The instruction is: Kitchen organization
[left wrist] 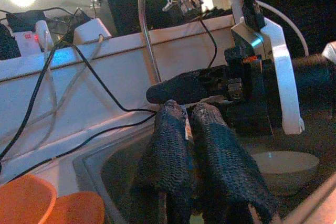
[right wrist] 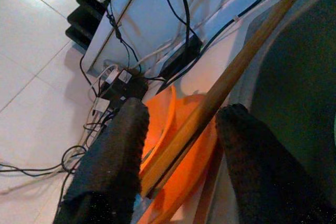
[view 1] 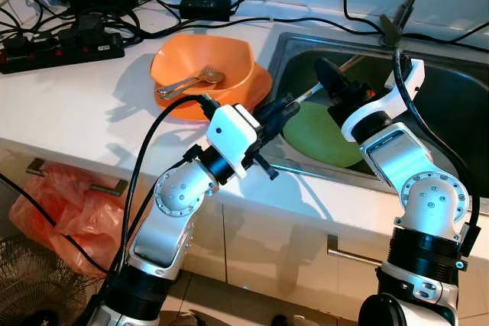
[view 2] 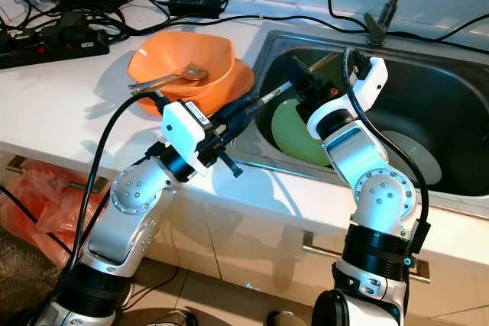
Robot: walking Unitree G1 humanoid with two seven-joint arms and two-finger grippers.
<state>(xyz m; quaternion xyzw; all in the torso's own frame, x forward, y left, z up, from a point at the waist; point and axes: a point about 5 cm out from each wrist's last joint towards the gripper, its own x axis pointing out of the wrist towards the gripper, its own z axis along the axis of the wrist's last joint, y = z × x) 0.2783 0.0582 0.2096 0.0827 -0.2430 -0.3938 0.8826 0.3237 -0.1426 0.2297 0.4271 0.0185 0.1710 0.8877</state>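
Cables and a black power strip (view 1: pixel 61 50) crowd the back left corner of the worktop (view 1: pixel 69 112), so we have little spare surface there, and any lettering on the adapters is too small for us to read. Next along, near the sink's left rim, an orange bowl (view 1: pixel 202 62) sits on an orange plate (view 1: pixel 256 89) with a metal spoon (view 1: pixel 187 82) lying inside, which we judge to be dishes gathered for sorting. Our left gripper (view 1: pixel 286 106) reaches across that rim, its two black fingers pressed together on a thin wooden stick (view 2: pixel 271 95), a chopstick as far as we can judge, holding it by one end so the rest points into the basin. Our right gripper (view 1: pixel 328 82) hovers above the sink (view 1: pixel 458 89), fingers spread apart on either side of the same stick without touching it, placed as though to take it over. Below lies a green plate (view 1: pixel 317 135) against the sink's left wall, and a pale bowl (view 2: pixel 416 154) rests further right on the sink floor. We see no brand or label on any dish.
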